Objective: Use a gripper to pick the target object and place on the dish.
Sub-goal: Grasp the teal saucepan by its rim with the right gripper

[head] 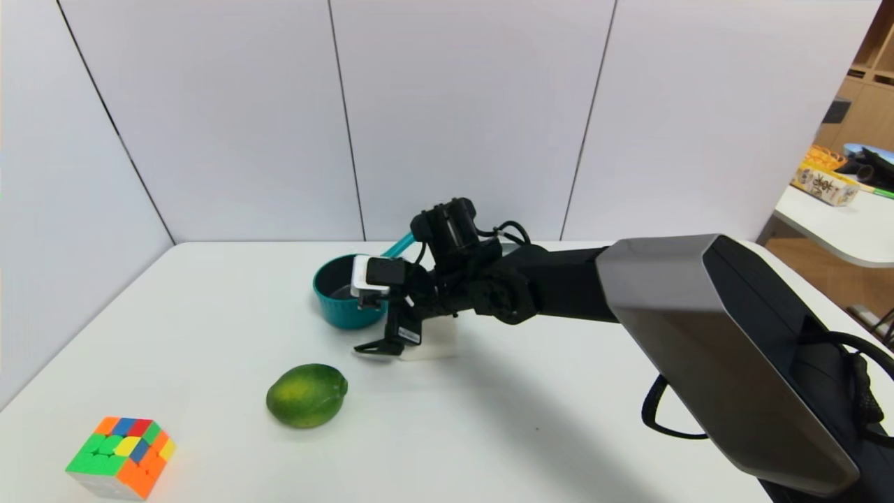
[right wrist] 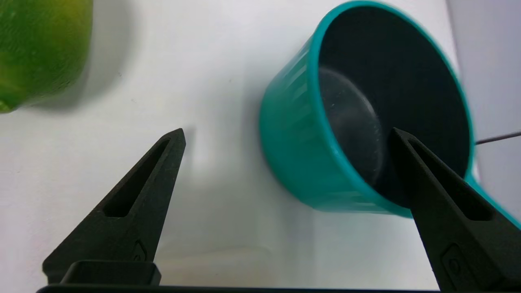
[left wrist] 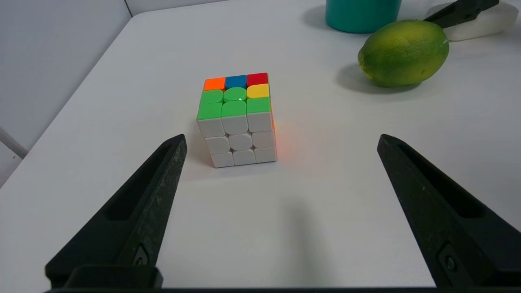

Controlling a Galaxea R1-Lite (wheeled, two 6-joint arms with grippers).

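White tabletop borders grey panels; the right end effector (right wrist: 287, 132), wide open and empty, straddles the saucepan's (right wrist: 293, 134) near wall.

Lime (head: 306, 395), green with a yellow patch, lying on its side on the white table (head: 209, 335). Cube (head: 122, 457), a puzzle of coloured squares, standing on the table at the left, near the lime; its upper face is partly green, and one side is white (left wrist: 240, 140). Block (head: 436, 339), white, partly hidden, beyond the lime. Panels (head: 475, 119), pale with dark seams, rising behind the table.
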